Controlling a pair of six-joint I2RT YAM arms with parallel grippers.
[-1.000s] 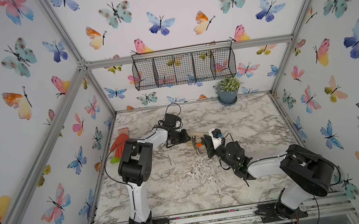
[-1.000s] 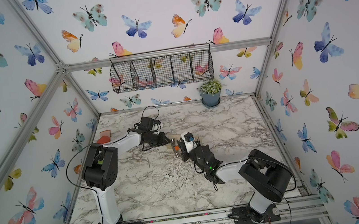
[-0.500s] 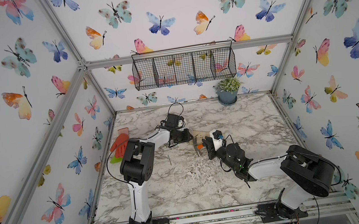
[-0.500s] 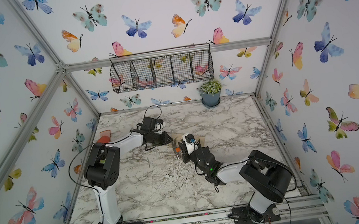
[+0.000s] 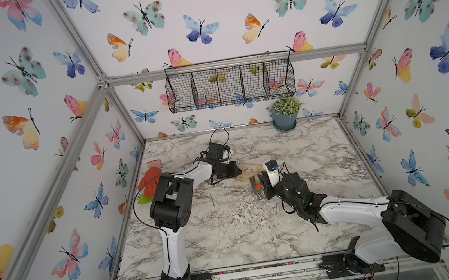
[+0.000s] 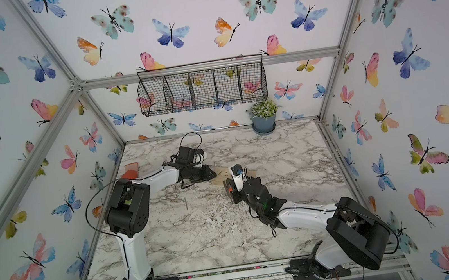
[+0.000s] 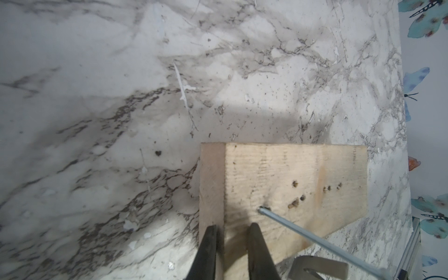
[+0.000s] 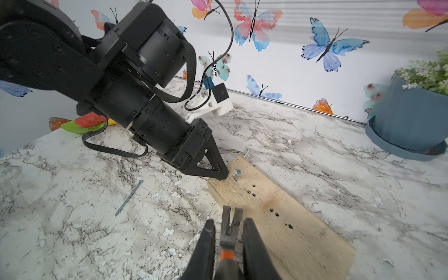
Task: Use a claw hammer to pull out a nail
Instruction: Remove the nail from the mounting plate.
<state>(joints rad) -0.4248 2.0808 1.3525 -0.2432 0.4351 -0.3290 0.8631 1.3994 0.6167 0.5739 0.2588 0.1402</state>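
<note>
My right gripper point(image 8: 229, 224) is shut on the claw hammer point(image 8: 230, 226), just below its orange neck. The silver claw points at the long edge of the wooden board point(image 8: 278, 213), short of the nail. The nail point(image 8: 237, 173) stands in the board near one corner, and the left wrist view shows its long shaft point(image 7: 315, 241) leaning out of the wood. My left gripper point(image 7: 232, 228) is shut on that board corner, its fingertips point(image 8: 219, 173) right beside the nail. In both top views the hammer point(image 5: 256, 188) point(image 6: 227, 189) sits mid-table beside the board point(image 5: 246, 170).
A loose nail point(image 8: 128, 197) point(image 5: 212, 199) lies on the marble left of the board. An orange glove point(image 5: 150, 180) lies over something green at the left wall. A potted plant point(image 5: 285, 119) stands at the back right. A wire basket point(image 5: 229, 85) hangs on the back wall.
The right gripper and hammer have shifted slightly beside the board. The left gripper keeps its hold on the board corner.
</note>
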